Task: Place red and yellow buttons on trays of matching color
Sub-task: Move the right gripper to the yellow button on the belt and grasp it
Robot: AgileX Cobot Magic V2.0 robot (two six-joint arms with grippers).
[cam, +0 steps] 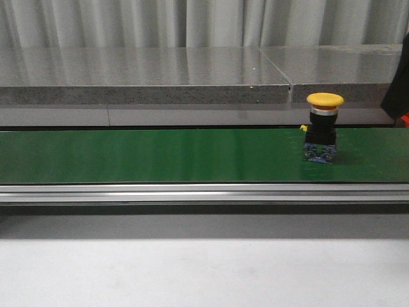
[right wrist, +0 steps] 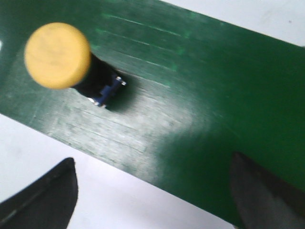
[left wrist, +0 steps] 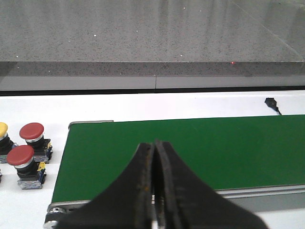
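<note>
Left hand is closed, fingers pressed together with nothing between them, hanging over the near edge of the belt. Right hand is open wide, its two dark fingertips well apart, empty, above the belt's edge and the white surface beside it.

Largest to smallest:
- Grey speckled stone ledge runs across the back, behind the belt, with corrugated metal wall above it.
- White tabletop in front of the belt and at its left end.
- Green conveyor belt spans the front view, silver rail along its near side. Left wrist view shows the belt's end with a roller at the corner.
- Yellow button stands upright on the belt towards the right end, mushroom cap on a black body with a blue base. In the right wrist view it sits ahead of the open fingers, not between them, not touched. Nothing stands between it and the hand.
- Two red buttons stand upright on the tabletop just off the belt's left end, close together; part of another yellow-capped one shows at the frame edge beside them.
- Small black cable plug lies on the tabletop behind the belt.
- Dark object with a bit of red at the right edge of the front view; cannot tell what it is.

No readable labels or writing anywhere.
</note>
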